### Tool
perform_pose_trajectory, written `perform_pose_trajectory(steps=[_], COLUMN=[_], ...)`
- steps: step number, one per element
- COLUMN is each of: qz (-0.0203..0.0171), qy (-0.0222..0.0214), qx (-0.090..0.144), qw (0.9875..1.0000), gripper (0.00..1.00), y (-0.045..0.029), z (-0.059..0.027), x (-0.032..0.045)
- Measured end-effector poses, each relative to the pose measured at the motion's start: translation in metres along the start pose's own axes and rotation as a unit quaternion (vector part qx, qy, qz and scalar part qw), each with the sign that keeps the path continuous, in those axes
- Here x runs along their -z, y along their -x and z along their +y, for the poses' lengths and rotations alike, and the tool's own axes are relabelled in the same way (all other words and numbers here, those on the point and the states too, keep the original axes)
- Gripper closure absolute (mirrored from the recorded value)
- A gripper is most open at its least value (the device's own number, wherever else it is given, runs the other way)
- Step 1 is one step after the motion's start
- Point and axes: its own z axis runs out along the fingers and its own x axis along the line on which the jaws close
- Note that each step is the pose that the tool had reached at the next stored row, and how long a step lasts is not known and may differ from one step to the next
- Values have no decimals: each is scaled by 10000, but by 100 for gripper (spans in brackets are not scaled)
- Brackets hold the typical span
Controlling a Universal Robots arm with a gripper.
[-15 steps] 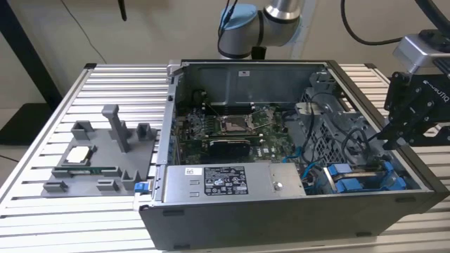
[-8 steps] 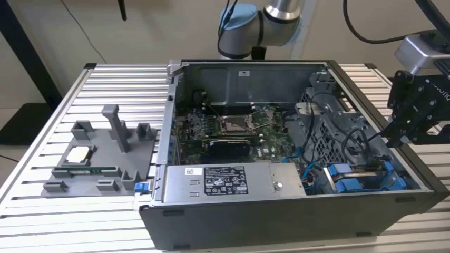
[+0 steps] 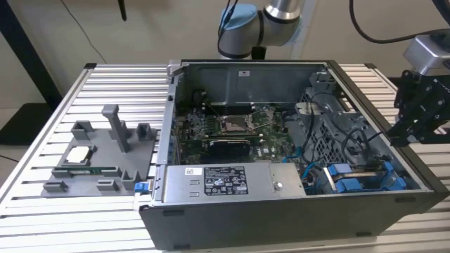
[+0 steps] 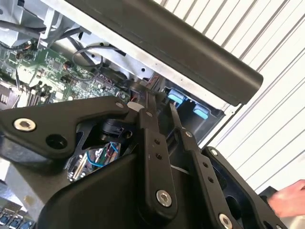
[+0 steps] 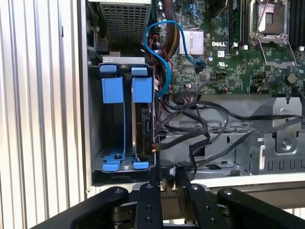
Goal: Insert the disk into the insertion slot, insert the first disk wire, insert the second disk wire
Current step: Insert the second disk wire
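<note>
The insertion slot (image 5: 113, 143) is a grey bay with blue rails in the open computer case, at the near corner on the exterior view's right (image 3: 360, 178). The disk (image 5: 143, 126) stands edge-on inside it, beside a blue carrier handle (image 5: 141, 89). A blue wire (image 5: 164, 52) loops from the board toward the bay, and black wires (image 5: 200, 129) lie beside the disk. My gripper (image 5: 167, 175) hovers just outside the case wall by the bay, also seen in the exterior view (image 3: 399, 136) and the second wrist view (image 4: 162, 104). Its fingers stand a little apart with the end of a black wire between them.
A grey labelled power-supply box (image 3: 232, 182) fills the case's near side, with the motherboard (image 3: 228, 126) behind it. A grey fixture (image 3: 98, 158) with small parts sits on the slatted table at the exterior view's left. A blurred pinkish shape, possibly a hand (image 4: 286, 200), is beyond the case.
</note>
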Motion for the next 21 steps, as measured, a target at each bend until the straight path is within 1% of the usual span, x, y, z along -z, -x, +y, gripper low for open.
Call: perform_pose_trajectory(steps=[2, 4, 6, 8, 11, 15, 16, 17, 18, 21], qz=[-4, -17, -40, -73, -99, -123, -126, -127, -128, -127], qy=[0, 0, 1, 2, 3, 3, 3, 3, 3, 3], qx=[0, 0, -1, -1, 0, -6, -6, -6, -6, -6], qw=[10000, 10000, 10000, 10000, 10000, 9999, 9999, 9999, 9999, 9999], gripper=[72, 72, 72, 72, 72, 72, 75, 75, 82, 82], y=[0, 0, -2, -3, -9, -13, -13, -13, -13, -13], z=[-13, -24, -27, -29, -31, -31, -31, -31, -31, -31], x=[-1, -4, -10, -18, -31, -36, -37, -37, -38, -38])
